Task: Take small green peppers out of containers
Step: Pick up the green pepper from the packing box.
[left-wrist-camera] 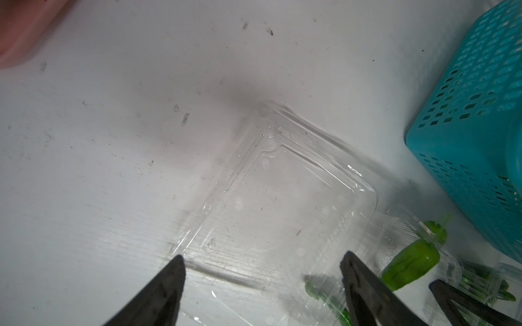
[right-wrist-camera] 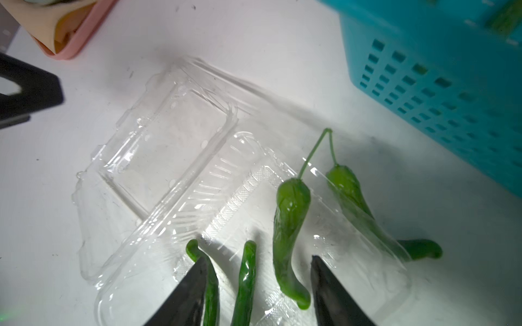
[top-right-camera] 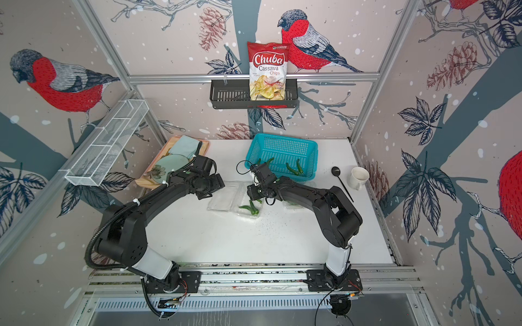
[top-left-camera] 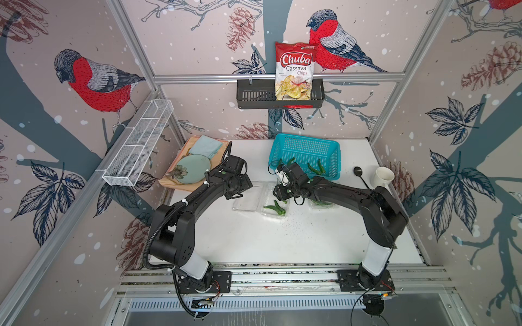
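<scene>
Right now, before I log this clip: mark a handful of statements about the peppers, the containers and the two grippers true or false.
1. The open clear container holds green peppers. True.
2. The right gripper is shut on a pepper. False: the right gripper is open above the peppers, holding nothing.
3. The turquoise basket is empty. False: the turquoise basket has several peppers in it.
4. The chips bag stands in the black rack on the back wall. True.
5. The left gripper is open and holds nothing. True.
</scene>
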